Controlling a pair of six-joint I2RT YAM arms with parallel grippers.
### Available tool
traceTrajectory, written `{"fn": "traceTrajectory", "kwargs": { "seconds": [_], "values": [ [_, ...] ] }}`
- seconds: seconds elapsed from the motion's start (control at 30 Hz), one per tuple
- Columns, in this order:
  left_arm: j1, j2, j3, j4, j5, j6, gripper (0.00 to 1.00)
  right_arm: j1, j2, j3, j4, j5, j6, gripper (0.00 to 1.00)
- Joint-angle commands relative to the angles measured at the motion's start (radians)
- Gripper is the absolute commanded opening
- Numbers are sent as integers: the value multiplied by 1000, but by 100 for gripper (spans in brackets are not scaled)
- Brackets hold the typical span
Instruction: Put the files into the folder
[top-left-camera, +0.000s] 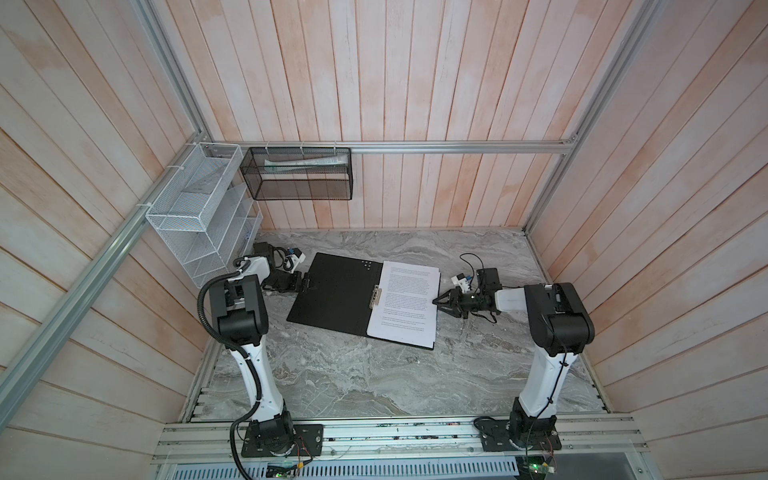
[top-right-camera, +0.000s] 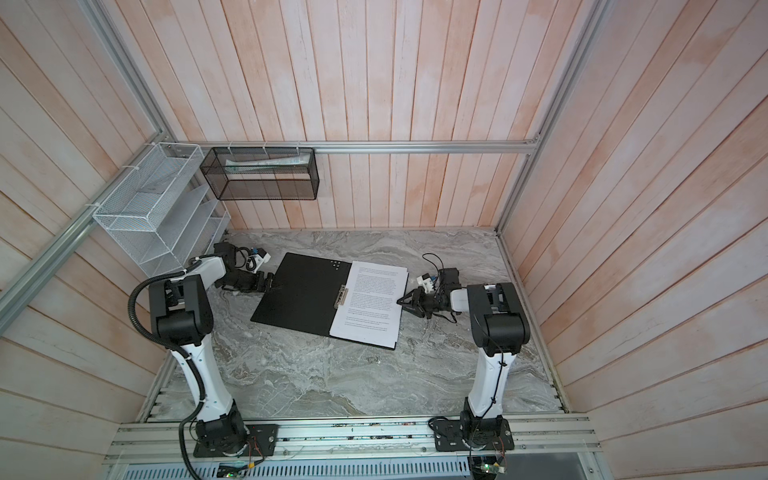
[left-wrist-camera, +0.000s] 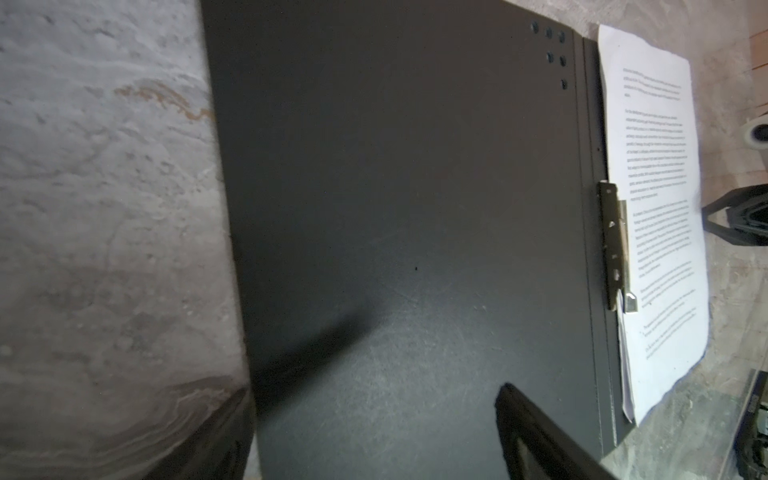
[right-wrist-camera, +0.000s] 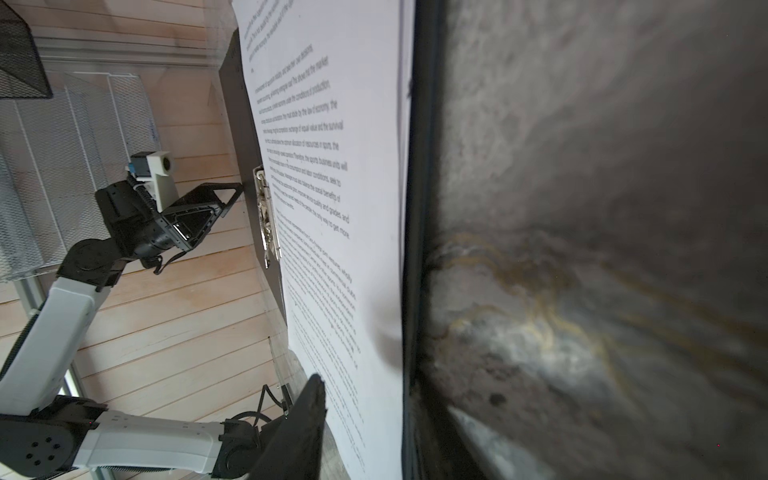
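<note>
The folder lies open on the marble table, its black inside facing up. The files, white printed sheets, rest on its right half beside the metal spine clip. My left gripper stands open at the left cover's outer edge, one finger over the black cover and the other beside it. My right gripper is at the files' right edge. Its jaws stand partly apart, one finger over the top sheet.
A white wire rack hangs on the left wall. A black mesh basket hangs from the back rail and holds a flat pale item. Wooden walls close in the marble table on three sides. Both arm bases stand on the front rail.
</note>
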Motion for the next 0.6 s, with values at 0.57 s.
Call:
{"fn": "traceTrajectory", "kwargs": {
  "seconds": [0.57],
  "values": [
    [-123, 108, -95, -334, 386, 17, 91, 94, 67, 52, -138, -130, -154, 35]
  ]
}}
